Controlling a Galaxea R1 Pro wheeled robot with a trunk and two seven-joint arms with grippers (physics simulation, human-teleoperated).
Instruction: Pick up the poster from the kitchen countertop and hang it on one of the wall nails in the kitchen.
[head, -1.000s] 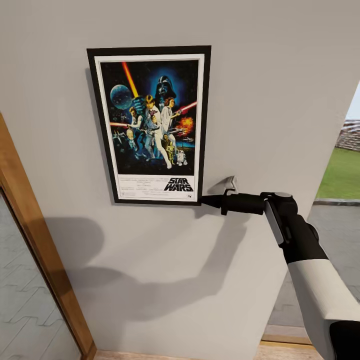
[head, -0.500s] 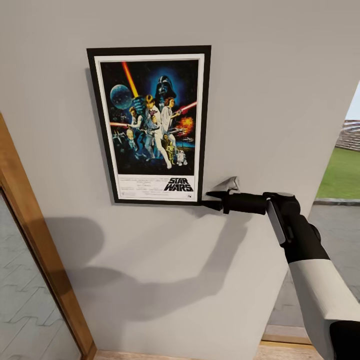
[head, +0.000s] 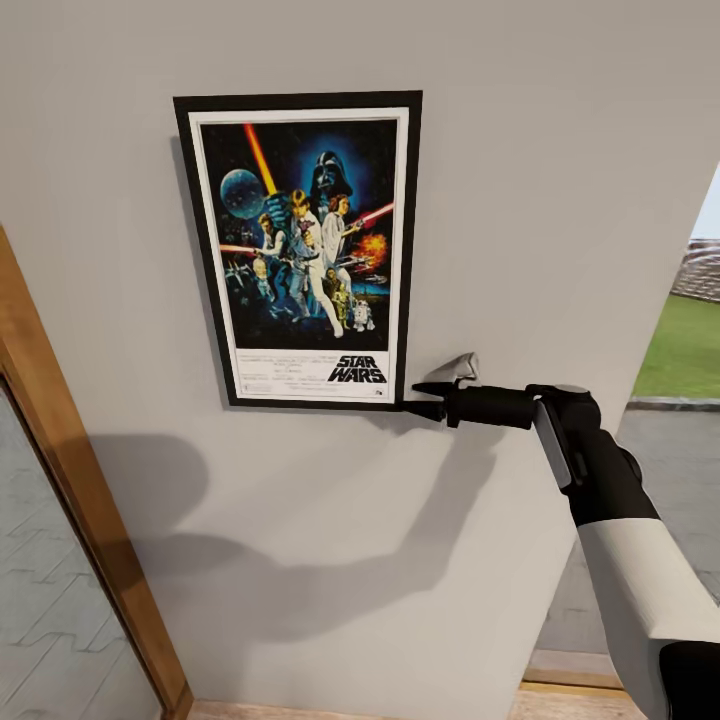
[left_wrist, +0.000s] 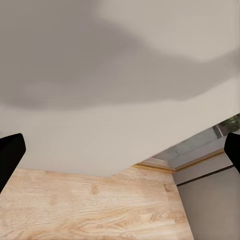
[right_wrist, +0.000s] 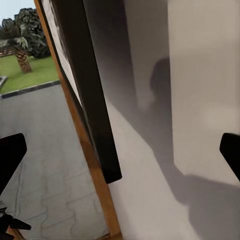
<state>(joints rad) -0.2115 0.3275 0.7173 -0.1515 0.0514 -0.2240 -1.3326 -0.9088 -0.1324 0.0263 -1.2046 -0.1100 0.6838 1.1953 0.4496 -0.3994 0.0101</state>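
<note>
Head view, poster (head: 300, 250) flat on wall, right pincer (head: 420, 397) parted, seemingly touching its corner.

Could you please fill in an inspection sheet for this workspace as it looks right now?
Surface: pale grey wall, shadowed below the poster.
Job's things: poster upright, flat on the wall; small silver wall hook visible just right of its lower right corner.
Clutter: nothing seen.
Hands: right hand open at the poster's lower right corner, one fingertip at the frame; left hand open, facing wall and wooden floor.
Cables: nothing seen.
Surroundings: wooden door frame; lawn outside.
</note>
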